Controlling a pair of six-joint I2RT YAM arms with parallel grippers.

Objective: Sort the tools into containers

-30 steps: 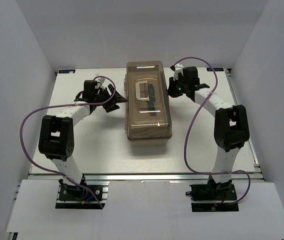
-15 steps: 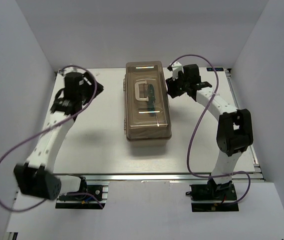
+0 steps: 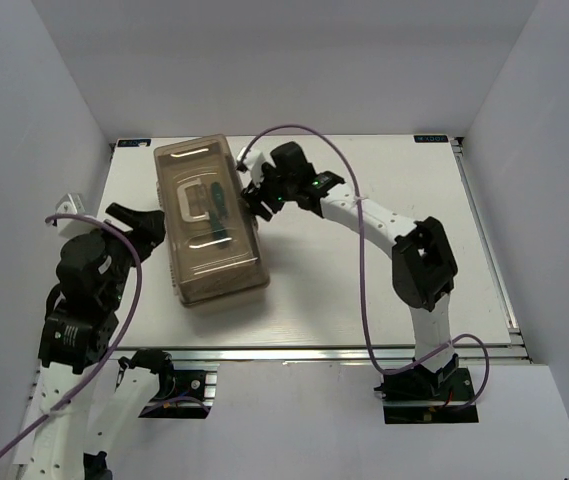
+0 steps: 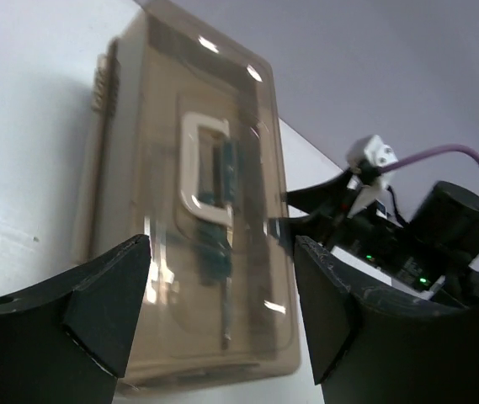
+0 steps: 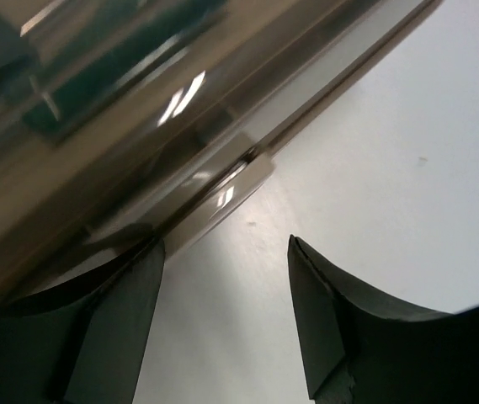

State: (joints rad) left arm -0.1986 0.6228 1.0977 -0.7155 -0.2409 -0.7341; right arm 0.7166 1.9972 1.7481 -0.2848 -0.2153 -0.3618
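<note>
The toolbox [image 3: 209, 222], with its smoky brown lid shut and a beige handle [image 4: 203, 165] on top, lies skewed on the left half of the table. Through the lid I see a green-handled tool [image 4: 222, 202] with a dark shaft; the same tool [image 3: 216, 205] shows from above. My right gripper [image 3: 256, 196] is low at the box's far right side. It is open, and in the right wrist view the right gripper [image 5: 226, 290] has only bare table between its fingers, the left one close to the box edge [image 5: 222, 181]. My left gripper [image 4: 222, 311] is open, raised left of the box.
The white table [image 3: 384, 280] is walled at the left, the back and the right, with a metal rail [image 3: 294, 352] along its near edge. Purple cables [image 3: 359, 250] loop over the right arm and around the left arm.
The toolbox has slid left and turned. My right gripper followed it leftward and opened. The left arm swung to the left and rose.
</note>
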